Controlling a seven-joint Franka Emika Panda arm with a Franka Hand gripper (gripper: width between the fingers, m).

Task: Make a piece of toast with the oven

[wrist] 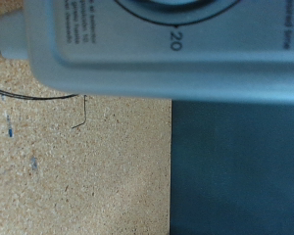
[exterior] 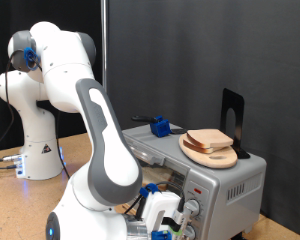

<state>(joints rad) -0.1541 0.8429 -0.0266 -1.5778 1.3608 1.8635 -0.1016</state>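
Note:
The silver toaster oven (exterior: 228,186) stands on the cork table at the exterior view's lower right. My gripper (exterior: 170,218) is low in front of its right panel, close to the round knobs (exterior: 192,209). In the wrist view the oven's panel (wrist: 137,49) fills the upper part, with the edge of a timer dial (wrist: 171,8) and the mark "20". My fingers do not show there. A stack of bread slices on a round wooden plate (exterior: 210,145) sits on top of the oven. The single piece of toast is not in view.
A blue object (exterior: 160,126) and a black stand (exterior: 232,110) sit on the oven's top. The robot's white base (exterior: 35,150) is at the exterior view's left. The cork tabletop (wrist: 78,166) ends at a dark surface (wrist: 235,166).

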